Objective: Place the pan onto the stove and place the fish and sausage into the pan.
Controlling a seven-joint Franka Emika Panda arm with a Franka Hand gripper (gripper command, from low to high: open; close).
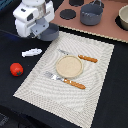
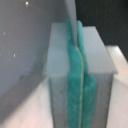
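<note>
My gripper (image 1: 39, 31) is at the exterior view's upper left, just off the placemat's far corner. It is shut on the thin rim of the grey-blue pan (image 1: 49, 34), which hangs below the white hand. In the wrist view the teal pads (image 2: 72, 85) are pressed together on the rim, and the pan's grey inside (image 2: 25, 55) fills one side. The white fish (image 1: 31, 52) lies on the dark table near the pan. The red sausage (image 1: 16, 69) lies nearer the front left. The pinkish-brown stove (image 1: 112, 31) with black burners (image 1: 67, 13) is at the back.
A deeper grey pot (image 1: 91, 14) stands on the stove. A beige bowl (image 1: 123, 18) sits at the back right. The pale woven placemat (image 1: 35, 82) holds a round plate (image 1: 68, 66), a wooden-handled knife (image 1: 82, 57) and a fork (image 1: 65, 80).
</note>
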